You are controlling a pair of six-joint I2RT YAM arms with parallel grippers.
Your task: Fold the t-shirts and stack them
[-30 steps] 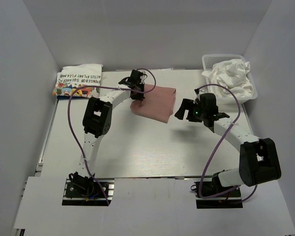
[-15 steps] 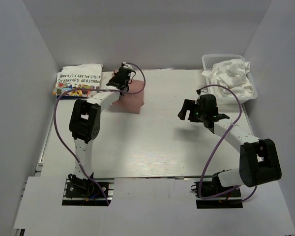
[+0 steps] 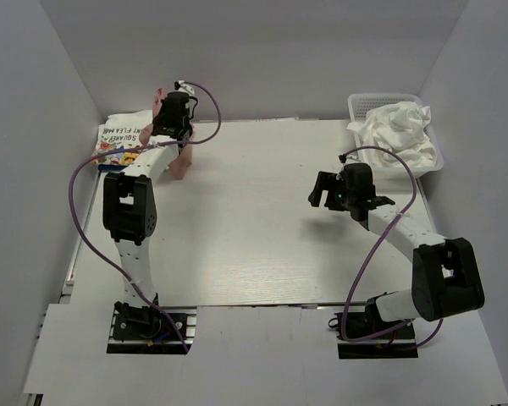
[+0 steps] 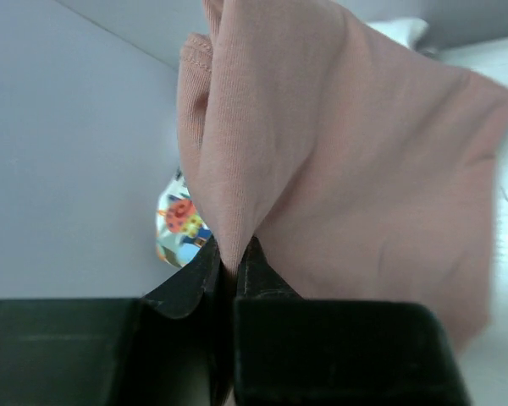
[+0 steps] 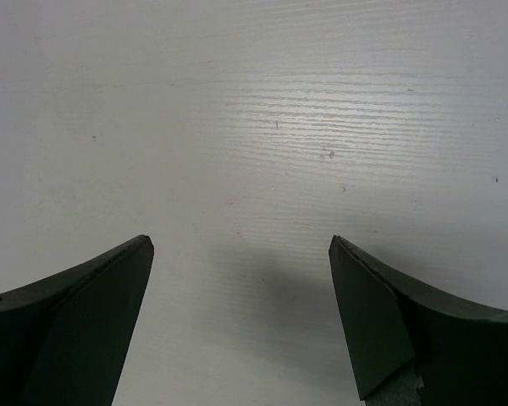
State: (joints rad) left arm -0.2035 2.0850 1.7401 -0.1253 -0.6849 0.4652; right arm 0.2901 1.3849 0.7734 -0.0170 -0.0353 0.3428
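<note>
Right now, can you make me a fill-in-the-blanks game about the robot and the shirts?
1. The left gripper is shut on a shirt coloured ____.
2. The right gripper is ____ and holds nothing.
3. The crumpled shirts in the basket are ____.
4. The cartoon shirt lies at the back ____ corner of the table.
Missing words: pink, open, white, left.

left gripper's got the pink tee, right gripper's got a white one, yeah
Half right: the left gripper is shut on the pink tee, but the right gripper is open and empty above the table; the right wrist view shows it.
</note>
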